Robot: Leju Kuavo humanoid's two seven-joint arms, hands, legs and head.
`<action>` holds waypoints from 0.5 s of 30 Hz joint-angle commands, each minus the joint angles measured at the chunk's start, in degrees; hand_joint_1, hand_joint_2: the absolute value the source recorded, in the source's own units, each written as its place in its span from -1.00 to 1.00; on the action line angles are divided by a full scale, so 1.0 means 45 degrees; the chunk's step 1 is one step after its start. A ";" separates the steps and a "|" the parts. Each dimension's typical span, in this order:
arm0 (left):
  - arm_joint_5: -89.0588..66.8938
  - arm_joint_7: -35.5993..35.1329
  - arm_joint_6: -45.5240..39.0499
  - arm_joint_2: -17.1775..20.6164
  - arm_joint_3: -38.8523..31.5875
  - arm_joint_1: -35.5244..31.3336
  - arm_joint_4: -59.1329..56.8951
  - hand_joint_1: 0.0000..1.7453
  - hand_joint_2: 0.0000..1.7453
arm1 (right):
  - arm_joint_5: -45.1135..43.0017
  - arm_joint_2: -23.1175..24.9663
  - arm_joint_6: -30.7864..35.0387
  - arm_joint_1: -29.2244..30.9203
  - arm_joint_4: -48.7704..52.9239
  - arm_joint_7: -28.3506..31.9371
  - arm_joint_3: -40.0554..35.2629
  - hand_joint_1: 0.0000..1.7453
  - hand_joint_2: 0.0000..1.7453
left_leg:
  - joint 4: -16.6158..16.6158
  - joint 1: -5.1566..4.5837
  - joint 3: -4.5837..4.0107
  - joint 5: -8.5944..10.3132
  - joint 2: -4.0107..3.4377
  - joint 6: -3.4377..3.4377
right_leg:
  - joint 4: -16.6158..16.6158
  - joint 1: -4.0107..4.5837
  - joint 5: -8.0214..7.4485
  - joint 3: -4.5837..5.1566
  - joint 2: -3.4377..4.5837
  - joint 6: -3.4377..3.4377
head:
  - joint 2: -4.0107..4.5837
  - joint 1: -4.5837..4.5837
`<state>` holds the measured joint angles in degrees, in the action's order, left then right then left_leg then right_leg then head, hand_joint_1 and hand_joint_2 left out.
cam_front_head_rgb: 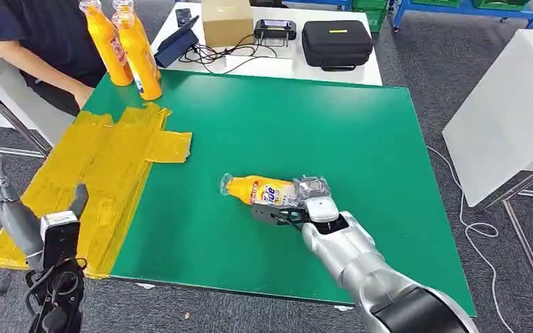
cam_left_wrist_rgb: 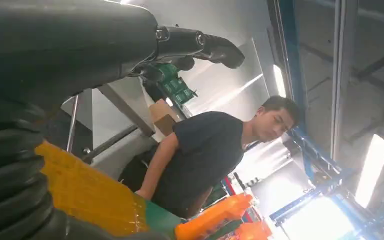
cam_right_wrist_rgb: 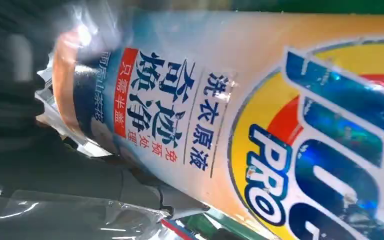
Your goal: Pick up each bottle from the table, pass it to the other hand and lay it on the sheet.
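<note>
An orange detergent bottle lies on its side in the middle of the green table, cap toward the yellow sheet. My right hand grips it at its base end, dark fingers along the near side. Up close in the right wrist view, the bottle's label lies against the dark fingers. My left hand hangs off the table's near left corner beside the sheet, fingers apart and holding nothing. In the left wrist view its fingers point up past the sheet.
Three more orange bottles stand at the table's far left corner, also seen as bottles. A person in a dark shirt stands there. Behind the green table a white table carries a box, cables and a black case.
</note>
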<state>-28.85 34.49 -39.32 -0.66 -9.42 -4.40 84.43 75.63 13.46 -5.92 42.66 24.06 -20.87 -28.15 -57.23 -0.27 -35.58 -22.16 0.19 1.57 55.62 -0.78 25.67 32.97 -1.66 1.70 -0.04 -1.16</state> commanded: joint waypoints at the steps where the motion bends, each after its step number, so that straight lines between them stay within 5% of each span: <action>1: 0.0296 0.0184 -0.0151 0.0099 0.0328 -0.1264 -0.1711 -1.00 1.00 | 0.0128 -0.0537 -0.0267 -0.0959 -0.1286 0.0134 0.1127 1.00 1.00 | 0.0041 0.0028 0.0058 0.0019 0.0102 -0.0028 | -0.0061 0.0023 0.0008 -0.0100 -0.0076 -0.0020 | 0.0005 -0.0005; 10: 0.1140 0.0033 0.0215 0.0351 0.1038 -0.1913 -0.2744 -1.00 1.00 | -0.0169 -0.0586 0.0337 -0.0424 -0.1158 0.0455 0.1887 1.00 1.00 | 0.0032 0.0024 0.0086 0.0019 0.0089 -0.0025 | -0.0049 0.0021 -0.0008 -0.0131 -0.0058 0.0004 | 0.0005 0.0000; 13: 0.3333 -0.1466 0.3517 0.0730 0.1495 -0.2151 -0.3035 -1.00 1.00 | -0.0790 -0.0629 0.1280 -0.0043 -0.0084 0.1381 0.2606 1.00 1.00 | 0.0017 0.0020 0.0068 0.0022 0.0079 -0.0021 | -0.0031 0.0017 -0.0012 -0.0110 -0.0048 0.0007 | 0.0000 0.0000; 15: 0.6672 -0.2558 0.7379 0.0904 0.1197 -0.2195 -0.3342 -1.00 1.00 | -0.2085 -0.0561 0.1509 0.0149 0.2030 0.2856 0.3186 1.00 1.00 | 0.0003 0.0011 0.0046 0.0020 0.0055 -0.0018 | -0.0006 0.0009 -0.0015 -0.0075 -0.0028 0.0010 | 0.0005 0.0000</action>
<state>-22.20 33.37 -35.11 -0.11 -7.34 -9.87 78.09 74.46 12.70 -3.34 42.15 23.23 -18.20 -22.49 -57.24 -0.27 -35.31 -22.13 0.21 1.60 55.62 -0.78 25.58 32.66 -1.66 1.84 -0.02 -1.16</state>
